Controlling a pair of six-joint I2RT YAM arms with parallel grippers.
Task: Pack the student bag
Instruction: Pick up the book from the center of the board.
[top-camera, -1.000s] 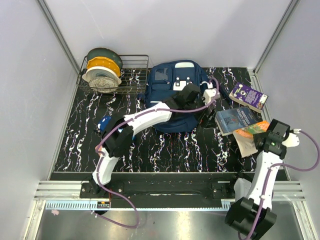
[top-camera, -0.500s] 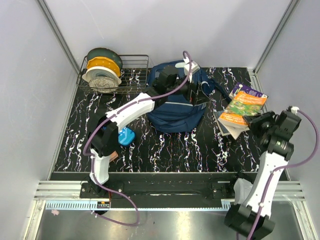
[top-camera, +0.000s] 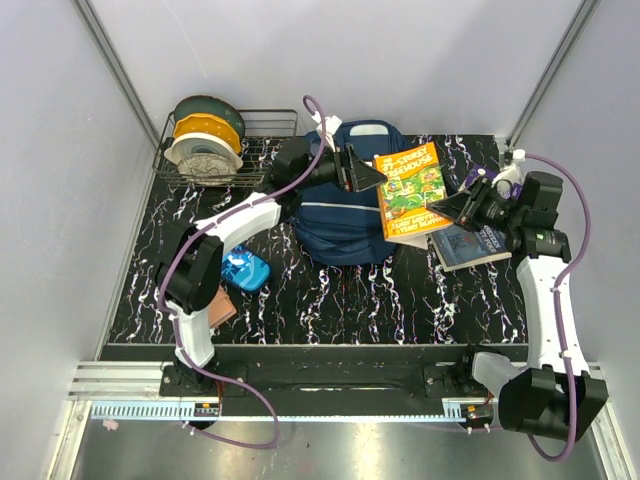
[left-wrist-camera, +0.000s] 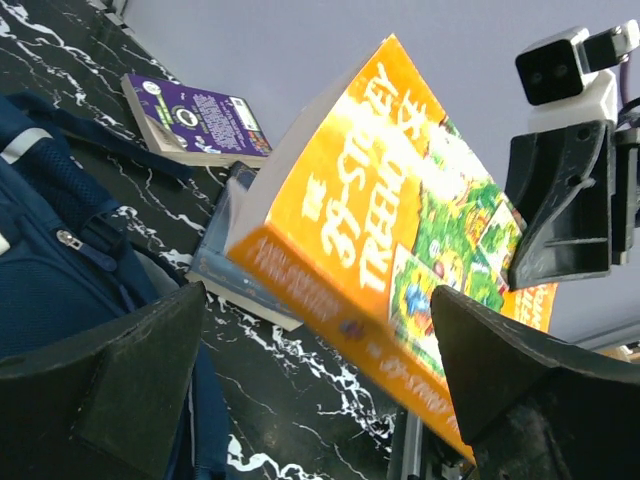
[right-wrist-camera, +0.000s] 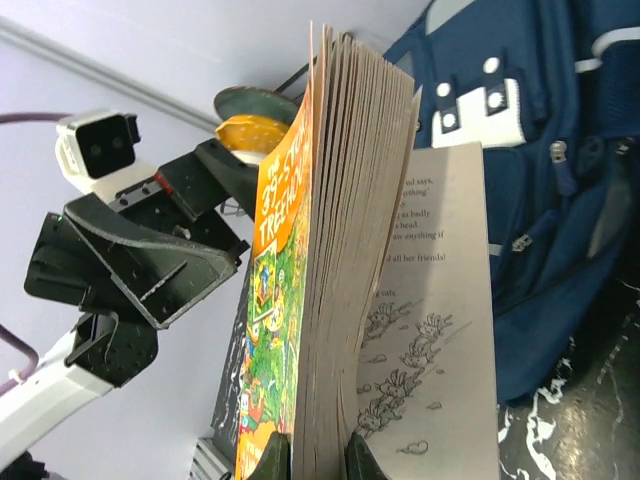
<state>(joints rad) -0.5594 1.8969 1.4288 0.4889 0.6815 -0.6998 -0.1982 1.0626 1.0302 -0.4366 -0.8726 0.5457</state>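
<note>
Navy bag lies flat at far centre of counter, just right of wire rack w/ plates and bowls. R end effector is clamped on one edge of orange book, pages fanning, book tilted above bag's right side. L end effector has jaws spread wide, nothing in them, over bag's far end, facing the book. Blue book lies on counter below R arm, purple book just beyond it. Blue pouch sits near L arm.

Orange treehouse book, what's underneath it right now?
The orange book hangs over the right edge of the navy backpack and a blue-grey book lying on the table. The parts directly beneath its cover are hidden from above.
</note>
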